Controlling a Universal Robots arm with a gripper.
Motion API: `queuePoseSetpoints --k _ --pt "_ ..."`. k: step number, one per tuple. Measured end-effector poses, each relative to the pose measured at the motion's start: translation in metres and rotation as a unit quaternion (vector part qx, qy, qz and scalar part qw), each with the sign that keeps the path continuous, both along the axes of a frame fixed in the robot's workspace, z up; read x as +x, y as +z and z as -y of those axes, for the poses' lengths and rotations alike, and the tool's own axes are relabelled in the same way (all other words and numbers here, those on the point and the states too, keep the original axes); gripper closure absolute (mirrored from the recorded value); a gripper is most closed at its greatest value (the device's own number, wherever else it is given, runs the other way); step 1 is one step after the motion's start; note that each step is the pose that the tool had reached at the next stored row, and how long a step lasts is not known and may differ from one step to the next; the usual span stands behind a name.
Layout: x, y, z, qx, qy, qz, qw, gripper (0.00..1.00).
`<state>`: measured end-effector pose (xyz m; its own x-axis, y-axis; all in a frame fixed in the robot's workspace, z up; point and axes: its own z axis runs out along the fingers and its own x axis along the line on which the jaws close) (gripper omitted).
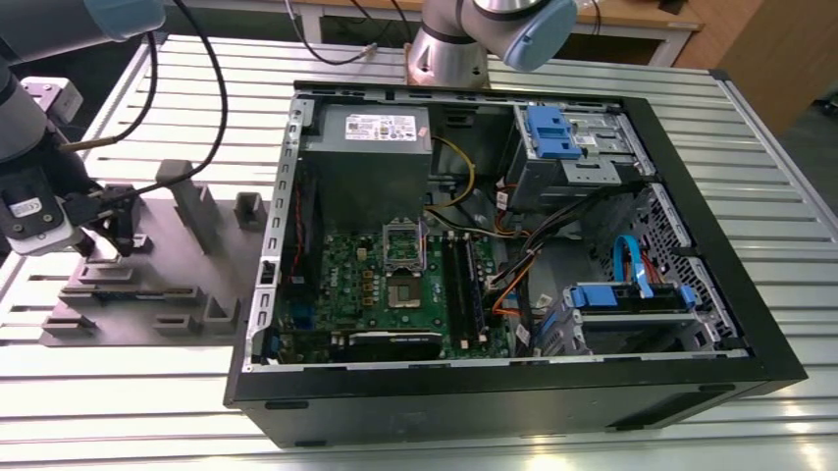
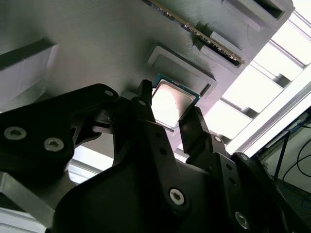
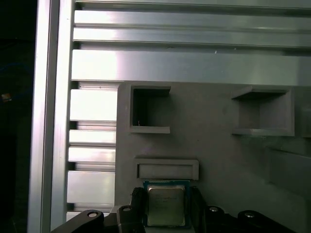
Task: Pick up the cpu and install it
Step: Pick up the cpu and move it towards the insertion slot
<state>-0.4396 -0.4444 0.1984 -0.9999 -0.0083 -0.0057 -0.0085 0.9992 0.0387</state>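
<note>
The cpu (image 3: 165, 206) is a small square chip with a silvery top and a green rim. It lies flat between my gripper's (image 3: 166, 209) two black fingers, just over the grey fixture plate (image 3: 218, 160). In both wrist views the fingers (image 2: 144, 99) press against opposite edges of the cpu (image 2: 171, 103). In the exterior view my gripper (image 1: 102, 234) hangs over the grey fixture plate (image 1: 157, 294) at the exterior view's left, outside the open computer case (image 1: 524, 392). The green motherboard (image 1: 353, 285) inside the case has its socket (image 1: 403, 287) with the metal frame raised.
Raised grey blocks and pockets (image 3: 150, 109) stand on the fixture plate around the gripper. A memory stick (image 2: 204, 34) lies in a slot of the plate. The case holds a grey power supply (image 1: 371, 132), blue drive brackets (image 1: 550, 132) and loose cables (image 1: 524, 265). Ribbed aluminium table (image 1: 118, 392) lies underneath.
</note>
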Motion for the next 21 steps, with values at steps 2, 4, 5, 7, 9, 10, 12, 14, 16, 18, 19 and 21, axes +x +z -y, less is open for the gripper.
queuePoseSetpoints --k 2,4,5,7,9,10,12,14,16,18,19,21 --pt "0.0 -0.0016 0.0 0.0 0.0 0.0 1.0 0.53" --pt "0.0 -0.0046 0.0 0.0 0.0 0.0 1.0 0.53" --pt "0.0 -0.0062 0.0 0.0 0.0 0.0 1.0 0.53" --pt "0.0 -0.0092 0.0 0.0 0.0 0.0 1.0 0.53" --pt "0.0 -0.0113 0.0 0.0004 0.0 0.0 1.0 0.53" --pt "-0.0001 -0.0117 0.0 0.0009 0.0 -0.0001 1.0 0.53" --pt "0.0 -0.0118 0.0 0.0011 0.0 -0.0001 1.0 0.53" --pt "0.0 -0.0127 0.0 0.0012 0.0 0.0001 1.0 0.53" --pt "0.0 -0.0139 0.0 0.0012 0.0 0.0 1.0 0.53" --pt "0.0 -0.014 0.0 0.0012 0.0 -0.0001 1.0 0.53" --pt "0.0 -0.014 0.0 0.0012 0.0 -0.0001 1.0 0.53" --pt "0.0001 -0.0156 0.0 0.0013 0.0 0.0002 1.0 0.53"
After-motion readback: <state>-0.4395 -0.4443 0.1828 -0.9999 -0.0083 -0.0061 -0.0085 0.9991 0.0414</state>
